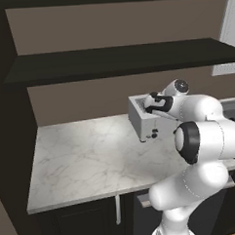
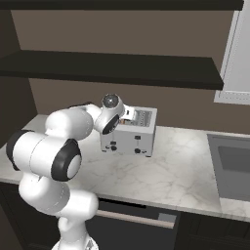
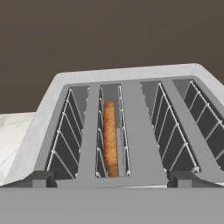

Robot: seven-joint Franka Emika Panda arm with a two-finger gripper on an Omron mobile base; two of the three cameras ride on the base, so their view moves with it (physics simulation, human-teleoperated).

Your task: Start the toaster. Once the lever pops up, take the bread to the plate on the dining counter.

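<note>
The gripper (image 3: pixel 112 177) is standing wide open, its two dark fingertips (image 3: pixel 38 178) sitting at the lower left and lower right of the hand view, gripping nothing and hanging just above the toaster (image 3: pixel 131 131). The bread (image 3: pixel 110 138) is sitting upright in the second slot from the left, at the centre of that frame. In the right base view the toaster (image 2: pixel 134 134) is resting mid-frame on the marble worktop (image 2: pixel 171 176), with the sink (image 2: pixel 234 163) lying at the right edge.
</note>
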